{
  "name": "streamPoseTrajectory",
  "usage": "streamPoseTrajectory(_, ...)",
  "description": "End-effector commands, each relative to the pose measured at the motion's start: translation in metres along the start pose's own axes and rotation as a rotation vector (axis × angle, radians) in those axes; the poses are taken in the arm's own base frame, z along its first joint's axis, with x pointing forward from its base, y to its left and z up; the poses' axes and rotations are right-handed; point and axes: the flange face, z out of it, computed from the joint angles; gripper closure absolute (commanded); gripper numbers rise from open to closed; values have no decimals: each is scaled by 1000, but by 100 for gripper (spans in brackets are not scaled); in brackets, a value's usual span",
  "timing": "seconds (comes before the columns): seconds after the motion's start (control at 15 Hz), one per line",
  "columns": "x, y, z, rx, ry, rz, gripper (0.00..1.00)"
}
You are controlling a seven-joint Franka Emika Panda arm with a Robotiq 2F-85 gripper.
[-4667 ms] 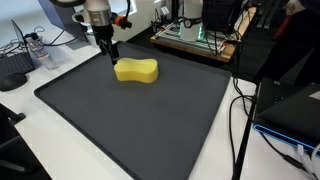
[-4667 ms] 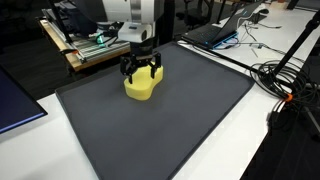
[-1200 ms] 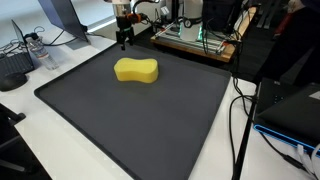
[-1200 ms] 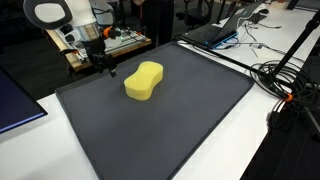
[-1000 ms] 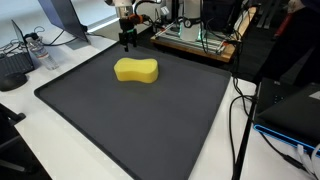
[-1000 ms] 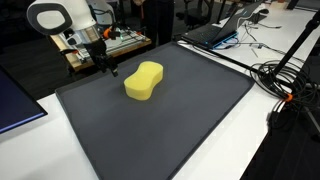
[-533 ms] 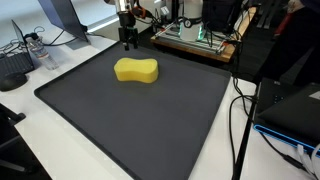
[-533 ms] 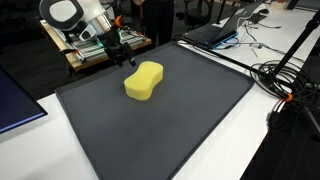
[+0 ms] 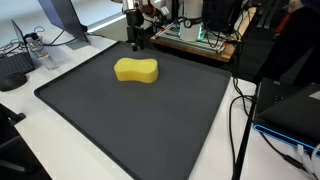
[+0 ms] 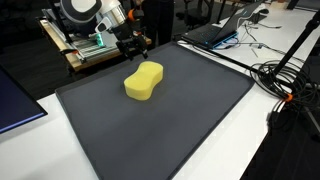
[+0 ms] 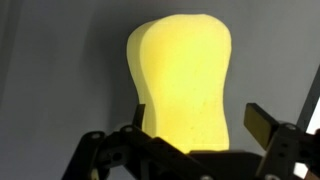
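A yellow peanut-shaped sponge (image 9: 136, 70) lies flat on the dark grey mat (image 9: 140, 120); it also shows in the other exterior view (image 10: 144, 81) and fills the wrist view (image 11: 185, 80). My gripper (image 9: 136, 43) hangs above the mat's far edge, just behind the sponge and apart from it; it also shows in the exterior view from the opposite side (image 10: 136, 49). In the wrist view the gripper (image 11: 200, 130) has its fingers spread wide, with the sponge below and between them. It holds nothing.
A wooden tray with electronics (image 9: 195, 40) stands behind the mat. Cables (image 10: 290, 80) and laptops (image 10: 215, 30) lie beside the mat. A black box (image 9: 275, 50) stands to one side. The mat rests on a white table (image 9: 60, 160).
The gripper has swung sideways toward the sponge and now hangs just behind it. The sponge has not moved.
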Motion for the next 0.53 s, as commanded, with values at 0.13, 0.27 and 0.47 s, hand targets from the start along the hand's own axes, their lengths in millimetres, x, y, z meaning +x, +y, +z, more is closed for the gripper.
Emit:
streamPoseTrajectory(0.13, -33, -1, -2, -25, 67, 1, 0)
streamPoseTrajectory(0.27, -48, -3, -1, -61, 90, -49, 0)
streamPoseTrajectory(0.47, -70, -9, 1, -117, 139, -139, 0)
